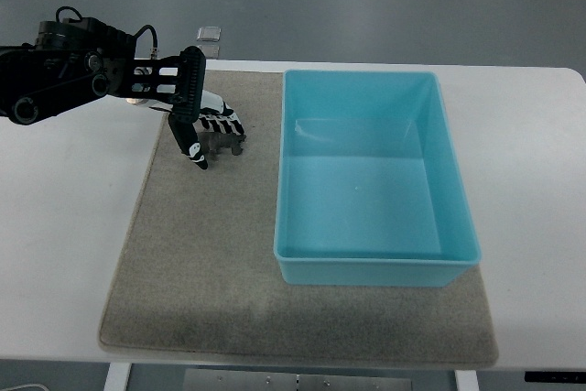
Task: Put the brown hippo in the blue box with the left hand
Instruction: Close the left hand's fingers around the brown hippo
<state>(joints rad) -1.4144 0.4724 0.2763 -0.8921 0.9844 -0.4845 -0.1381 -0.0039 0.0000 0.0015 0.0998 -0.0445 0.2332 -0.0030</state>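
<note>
A small brown hippo (230, 146) stands on the grey mat (201, 254), just left of the blue box (375, 267). My left arm reaches in from the upper left. Its hand (214, 141) is down over the toy, the striped fingers (222, 122) curled across its back and the thumb (196, 151) on its left side. The hippo sits low, at or barely above the mat. The blue box is an open rectangular bin with nothing inside. The right arm does not show.
The mat covers the middle of a white table (64, 244), and the box rests on its right half. A small clear square object (210, 34) lies beyond the table's far edge.
</note>
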